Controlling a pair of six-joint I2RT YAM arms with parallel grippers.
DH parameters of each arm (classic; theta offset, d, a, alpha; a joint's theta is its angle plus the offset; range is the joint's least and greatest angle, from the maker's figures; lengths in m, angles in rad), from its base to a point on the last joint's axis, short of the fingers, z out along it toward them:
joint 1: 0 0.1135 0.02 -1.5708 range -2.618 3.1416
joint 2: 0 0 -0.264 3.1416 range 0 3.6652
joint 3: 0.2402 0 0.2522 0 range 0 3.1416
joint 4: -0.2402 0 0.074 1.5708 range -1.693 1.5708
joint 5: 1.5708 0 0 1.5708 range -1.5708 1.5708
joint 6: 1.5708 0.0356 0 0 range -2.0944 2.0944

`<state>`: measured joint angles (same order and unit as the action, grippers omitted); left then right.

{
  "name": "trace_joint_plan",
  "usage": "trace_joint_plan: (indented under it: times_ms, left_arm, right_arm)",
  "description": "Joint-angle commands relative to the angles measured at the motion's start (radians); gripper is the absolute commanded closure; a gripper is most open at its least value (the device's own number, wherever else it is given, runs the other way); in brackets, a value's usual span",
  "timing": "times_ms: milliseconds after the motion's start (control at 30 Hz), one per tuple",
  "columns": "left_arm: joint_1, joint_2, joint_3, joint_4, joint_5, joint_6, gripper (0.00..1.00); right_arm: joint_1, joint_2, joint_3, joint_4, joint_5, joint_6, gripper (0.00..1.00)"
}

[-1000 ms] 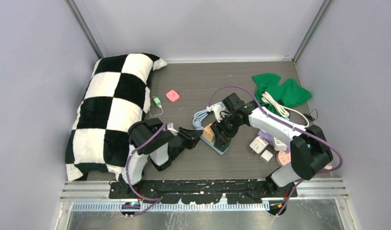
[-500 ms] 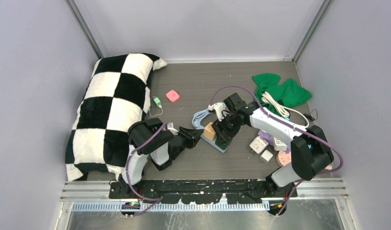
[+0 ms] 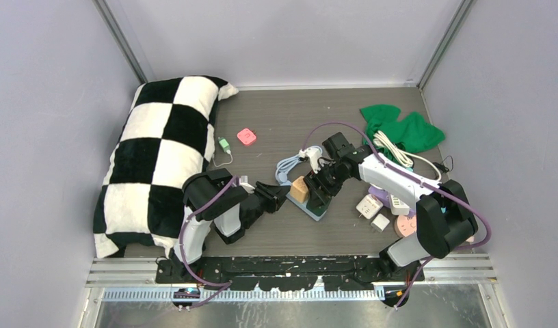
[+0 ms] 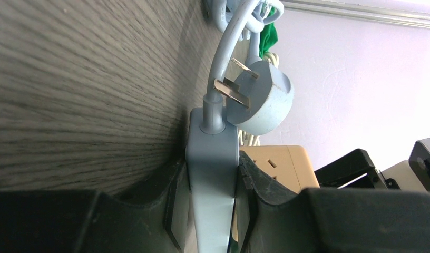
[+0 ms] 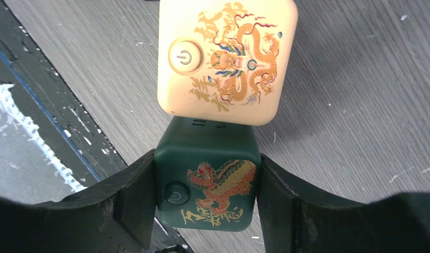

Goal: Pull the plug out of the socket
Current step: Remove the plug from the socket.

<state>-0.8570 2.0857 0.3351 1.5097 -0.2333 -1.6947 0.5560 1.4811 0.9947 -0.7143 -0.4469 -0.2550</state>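
Markings: the green cube plug (image 5: 205, 184) carries a red-and-gold dragon print, gold characters too stylised for me to read, and a round button with a power symbol. The beige cube plug (image 5: 227, 58), touching it on its left in the scene, bears a gold dragon, similar characters and the same symbol.

Pose: my right gripper (image 5: 205, 171) reaches in from the right and points down, fingers pinching the green cube plug on two opposite sides. My left gripper (image 4: 213, 182) lies low over the table (image 4: 86, 79), fingers clamped on the end of the blue power strip (image 4: 213, 153).

Views: only the right wrist view shows the prints. Only the left wrist view shows the strip's own round plug (image 4: 263, 97), prongs bare, beside its cord. The top view places both cubes mid-table over the strip. I cannot tell whether the green cube is seated.
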Motion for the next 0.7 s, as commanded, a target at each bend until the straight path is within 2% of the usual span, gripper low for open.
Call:
trace_joint_plan:
  times_ms: [0,100,200,300,433,500,567,667]
  left_arm:
    - [0.006,0.007,-0.018,-0.092,-0.043,0.006,1.0]
    - [0.006,0.01,-0.013,-0.092,-0.042,0.006,1.0]
    - [0.006,0.013,-0.007,-0.092,-0.035,0.007,1.0]
    - [0.004,0.013,-0.006,-0.092,-0.035,0.007,1.0]
    - [0.004,0.009,-0.007,-0.092,-0.038,0.013,1.0]
    - [0.004,0.01,-0.007,-0.092,-0.038,0.013,1.0]
    - [0.004,0.008,-0.008,-0.092,-0.04,0.013,1.0]
    - [0.004,0.008,-0.007,-0.092,-0.041,0.013,1.0]
  right_arm:
    - [-0.025,-0.036,0.033,0.047,0.19,0.032,0.99]
    - [-0.064,-0.048,0.012,0.065,0.248,0.042,0.99]
    - [-0.067,-0.078,-0.013,0.062,0.186,0.03,0.99]
    - [-0.067,-0.09,-0.019,0.034,0.001,0.008,0.99]
    - [-0.039,-0.063,0.002,-0.043,-0.332,-0.064,0.99]
    - [-0.02,-0.051,0.017,-0.074,-0.398,-0.087,0.99]
    - [-0.009,-0.044,0.029,-0.065,-0.358,-0.079,0.99]
    - [-0.006,-0.037,0.027,0.0,-0.078,-0.016,0.99]
